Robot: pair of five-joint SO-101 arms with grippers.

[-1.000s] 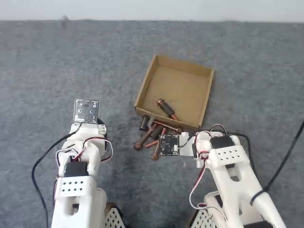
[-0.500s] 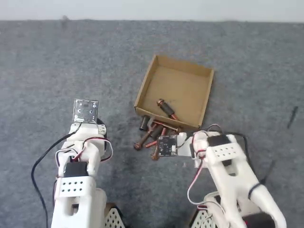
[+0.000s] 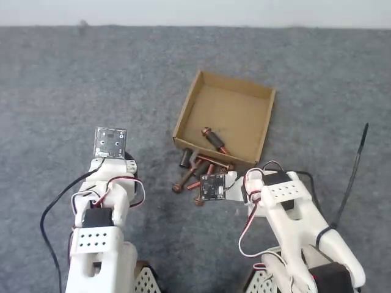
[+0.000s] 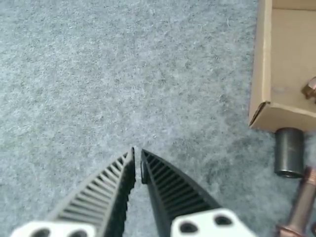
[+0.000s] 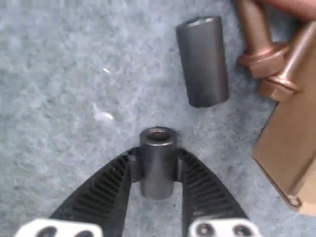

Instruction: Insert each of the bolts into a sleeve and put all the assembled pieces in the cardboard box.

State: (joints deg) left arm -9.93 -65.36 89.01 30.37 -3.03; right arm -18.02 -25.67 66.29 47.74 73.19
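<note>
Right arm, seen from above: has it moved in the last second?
Yes. The right arm, its pincer shut on a sleeve, shifted slightly left against the cardboard box.

There is one cardboard box (image 3: pixel 235 113). In it lies one put-together piece (image 3: pixel 214 140), a bolt in a sleeve. Outside the box, the right wrist view shows two sleeves, one sleeve (image 5: pixel 157 163) and one other sleeve (image 5: pixel 202 59), with two bolt heads (image 5: pixel 261 55) beside them. From above, at least three loose bolts (image 3: pixel 183 180) lie in the pile. Part of the pile is hidden, so the full count cannot be told. There are two arms, the left arm (image 3: pixel 101 213) and the right arm (image 3: pixel 293 210).
</note>
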